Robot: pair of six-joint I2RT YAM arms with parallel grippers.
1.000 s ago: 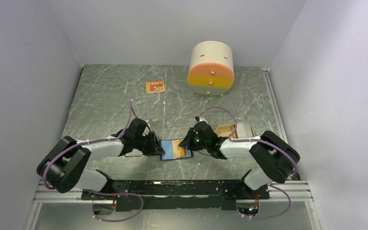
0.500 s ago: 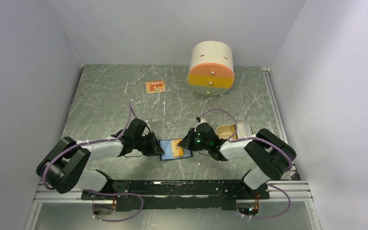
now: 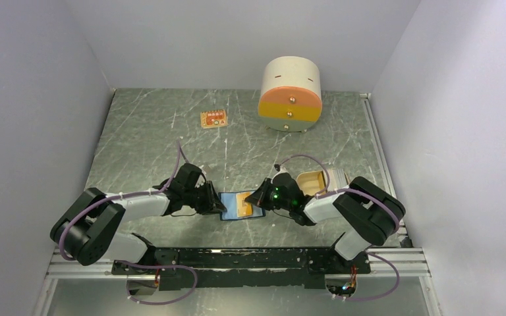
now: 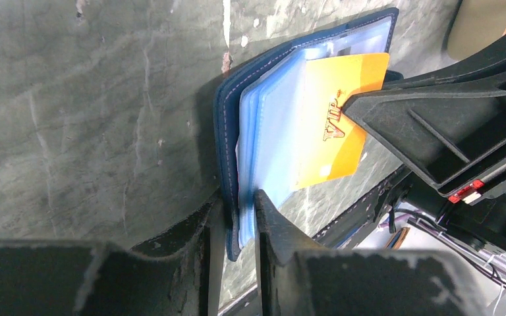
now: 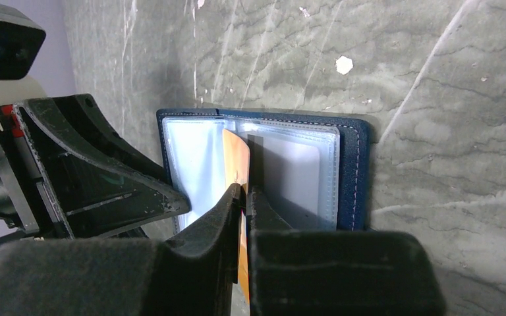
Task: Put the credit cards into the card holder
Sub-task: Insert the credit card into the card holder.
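Note:
The card holder (image 3: 232,210) lies open on the table between the arms, navy outside (image 4: 226,125) with light blue clear sleeves inside (image 5: 303,171). My left gripper (image 3: 216,201) is shut on the holder's left edge, cover and sleeves between the fingers (image 4: 238,204). My right gripper (image 3: 257,199) is shut on an orange-tan credit card (image 4: 336,125) marked "VIP". The card stands on edge among the sleeves (image 5: 235,158), with the gripper (image 5: 245,192) pinching it. An open beige box with a white slatted part lies behind the right arm.
A cream-and-orange round drawer unit (image 3: 290,94) stands at the back right. A small orange tag (image 3: 214,119) lies at the back centre. Grey walls close the table on the left, back and right. A metal rail (image 3: 237,258) runs along the near edge.
The right arm has shifted slightly, its wrist turning a little over the holder with the card still held. The left arm and holder have not moved.

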